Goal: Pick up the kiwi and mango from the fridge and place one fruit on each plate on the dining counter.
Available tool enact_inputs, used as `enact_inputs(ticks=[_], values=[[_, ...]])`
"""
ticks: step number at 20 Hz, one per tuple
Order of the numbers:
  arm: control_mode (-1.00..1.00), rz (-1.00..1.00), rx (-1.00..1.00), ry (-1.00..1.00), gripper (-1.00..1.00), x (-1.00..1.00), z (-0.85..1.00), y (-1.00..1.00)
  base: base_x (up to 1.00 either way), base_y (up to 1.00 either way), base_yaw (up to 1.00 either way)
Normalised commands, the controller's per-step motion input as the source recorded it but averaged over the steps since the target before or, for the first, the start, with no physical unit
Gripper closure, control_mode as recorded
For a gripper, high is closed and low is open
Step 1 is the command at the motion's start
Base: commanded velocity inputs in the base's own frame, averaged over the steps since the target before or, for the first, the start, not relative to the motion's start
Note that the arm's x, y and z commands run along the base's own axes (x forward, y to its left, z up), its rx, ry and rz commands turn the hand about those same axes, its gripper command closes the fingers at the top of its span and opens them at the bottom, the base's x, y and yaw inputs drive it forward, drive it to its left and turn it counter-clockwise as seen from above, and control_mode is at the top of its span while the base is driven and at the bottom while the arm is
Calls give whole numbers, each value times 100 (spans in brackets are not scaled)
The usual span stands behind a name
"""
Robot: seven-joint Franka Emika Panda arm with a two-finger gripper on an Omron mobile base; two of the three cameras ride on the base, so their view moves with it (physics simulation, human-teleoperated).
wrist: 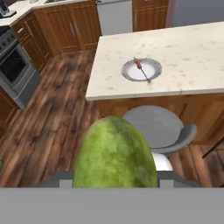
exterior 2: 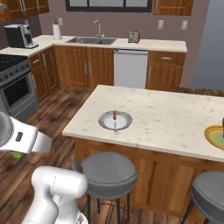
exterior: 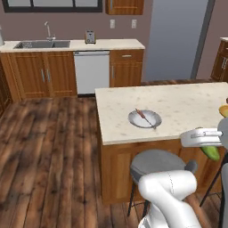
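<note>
The mango [wrist: 114, 153], green and oblong, looms at the bottom of the hand view, where my gripper [wrist: 114, 180] is shut on it and the fruit hides the fingertips. It also shows as a green tip [exterior: 211, 152] under my white hand, in the air in front of the dining counter [exterior: 178, 100]. On the counter's near left part lies the pale grey plate [exterior: 133, 119] [wrist: 127, 70] with a skewer. The green plate with the yellow rim [exterior 2: 214, 139] sits at the counter's right. The grey fridge [exterior: 176, 40] stands at the back. The kiwi is out of view.
A grey round stool [exterior: 156, 162] stands against the counter just below my hand, and a second stool [exterior 2: 210, 192] stands further right. Along the back wall run wood cabinets, a sink [exterior: 42, 44] and a white dishwasher [exterior: 91, 71]. A stove [exterior 2: 15, 87] stands at the left.
</note>
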Motion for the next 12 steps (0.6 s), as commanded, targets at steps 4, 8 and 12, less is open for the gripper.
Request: enact_inputs(ticks=[4,8,12], values=[[100,0,0,0,100,0,0,0,84,-53,-23],[100,0,0,0,100,0,0,0,80,-47,-20],[-100,-2,3,5,100,25,0,-7,73,-26,-8]])
